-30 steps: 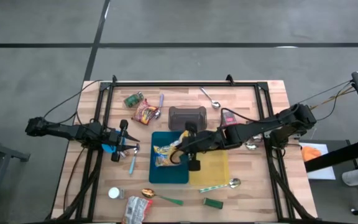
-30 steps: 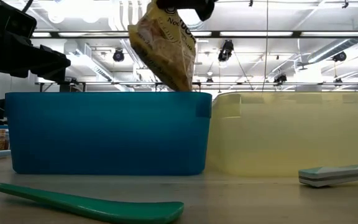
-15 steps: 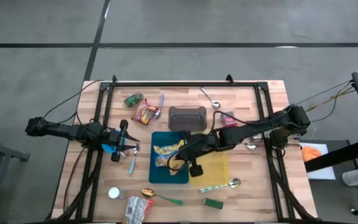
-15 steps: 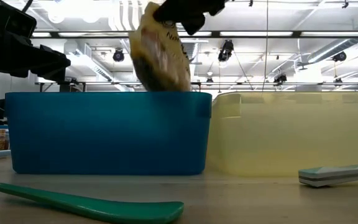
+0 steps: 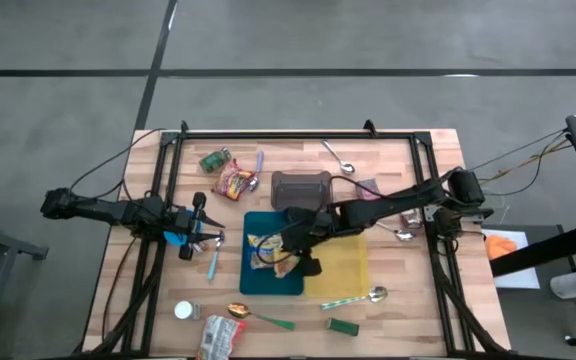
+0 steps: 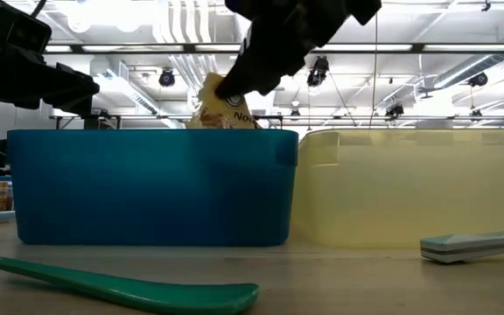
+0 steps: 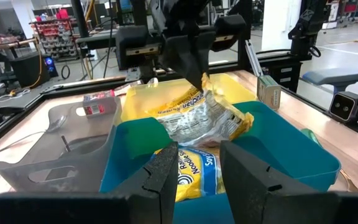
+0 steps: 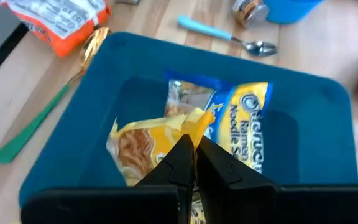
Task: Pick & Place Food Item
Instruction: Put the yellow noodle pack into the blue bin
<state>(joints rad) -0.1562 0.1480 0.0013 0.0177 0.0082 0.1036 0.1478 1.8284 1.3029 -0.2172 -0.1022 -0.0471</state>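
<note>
The right gripper (image 8: 190, 149) hangs over the blue bin (image 5: 253, 283), its fingers pinched tight on the top edge of a yellow noodle packet (image 8: 148, 144) that dangles into the bin above another packet (image 8: 244, 124). The left gripper (image 5: 208, 238), fingers partly apart and holding nothing visible, waits near the surface's left edge. Light, crinkly and slick, the packet looks best held by its crimped seam.

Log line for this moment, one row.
right end effector: shut on noodle packet | lowering into blue bin | left end effector: idle, table's left
</note>
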